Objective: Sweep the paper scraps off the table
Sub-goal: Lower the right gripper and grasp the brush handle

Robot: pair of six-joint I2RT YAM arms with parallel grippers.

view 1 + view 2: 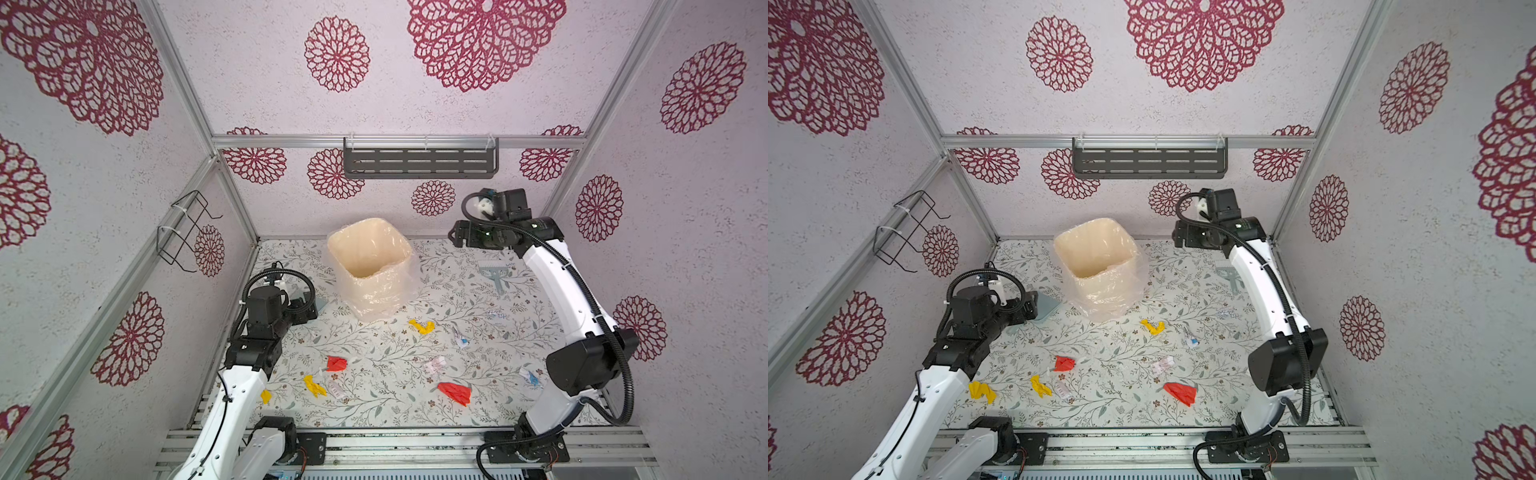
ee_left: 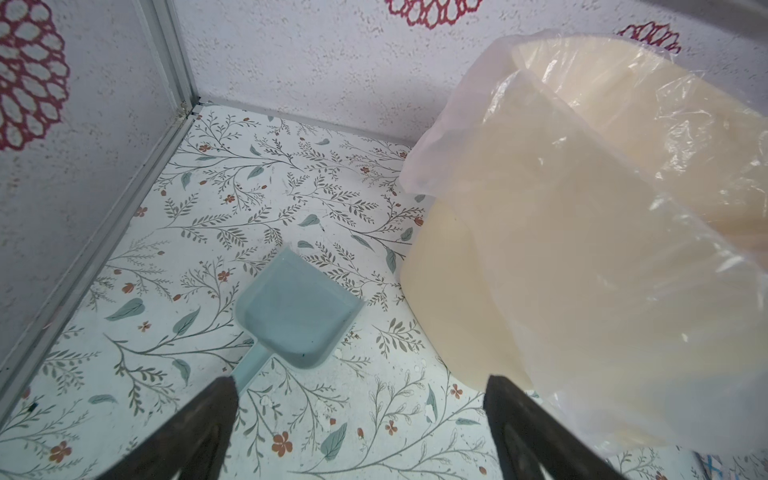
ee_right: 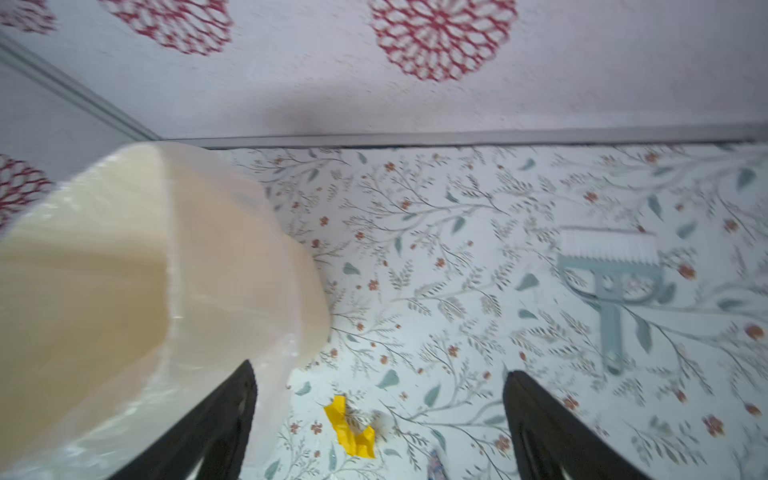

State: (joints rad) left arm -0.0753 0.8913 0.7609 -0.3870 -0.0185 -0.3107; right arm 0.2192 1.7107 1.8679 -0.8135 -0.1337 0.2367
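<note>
While both jaws gape, paper scraps [image 1: 455,392] lie well apart from them

The plastic-lined bin [image 1: 374,286] stands at the back middle of the counter [image 1: 374,411]. A narrow gap separates it from the dustpan [image 2: 297,316] and a bare lane from the brush [image 1: 496,276].

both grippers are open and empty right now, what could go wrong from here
1. The dustpan lies close beside the bin, so the left gripper, reaching for its handle, might snag the loose liner and drag the bin.
2. The white paper scraps blend into the table print and could be missed.
3. A yellow scrap sits by the left arm near the front edge; a sweep might push it off.
</note>
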